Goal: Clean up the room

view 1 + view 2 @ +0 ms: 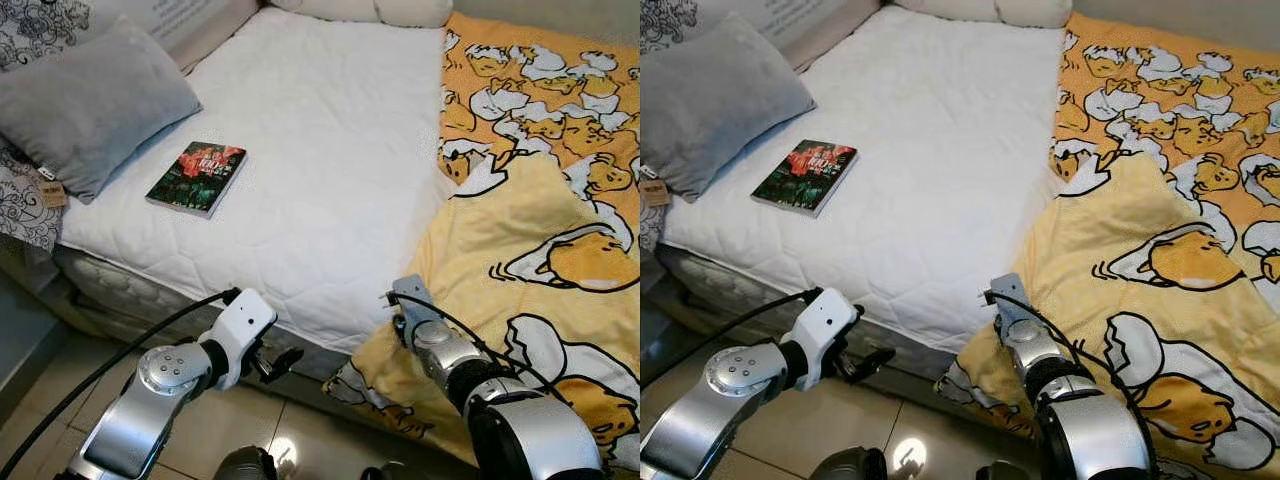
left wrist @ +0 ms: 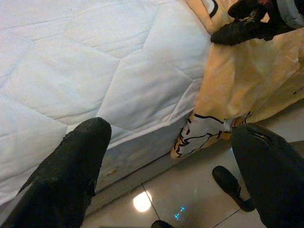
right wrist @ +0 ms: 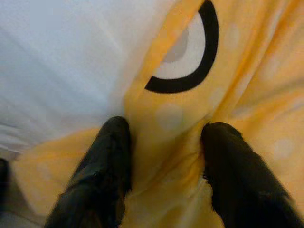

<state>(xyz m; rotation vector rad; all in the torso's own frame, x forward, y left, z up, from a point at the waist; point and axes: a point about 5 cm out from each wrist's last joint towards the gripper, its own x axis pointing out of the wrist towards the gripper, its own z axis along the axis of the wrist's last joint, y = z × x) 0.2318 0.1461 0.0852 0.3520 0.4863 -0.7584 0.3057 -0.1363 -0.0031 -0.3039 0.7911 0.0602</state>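
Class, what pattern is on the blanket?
Yellow blanket with cartoon egg characters; clearest in the left eye view.

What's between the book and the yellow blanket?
Just bare white mattress lies between the book and the yellow blanket, seen from the left eye view.

Both eye views: from high, looking down on white quilted mattress [image 1: 330, 170]. Left wrist view: low, facing its edge. Right wrist view: very near yellow cartoon-printed blanket [image 3: 228, 85], shared by all.

- The left hand [image 1: 285, 360] hangs low on a bent silver arm, its two black fingers [image 2: 71, 175] spread wide apart and holding nothing.
- The right hand [image 3: 164, 142] reaches forward, its fingers pressed into yellow fabric bunched between them.
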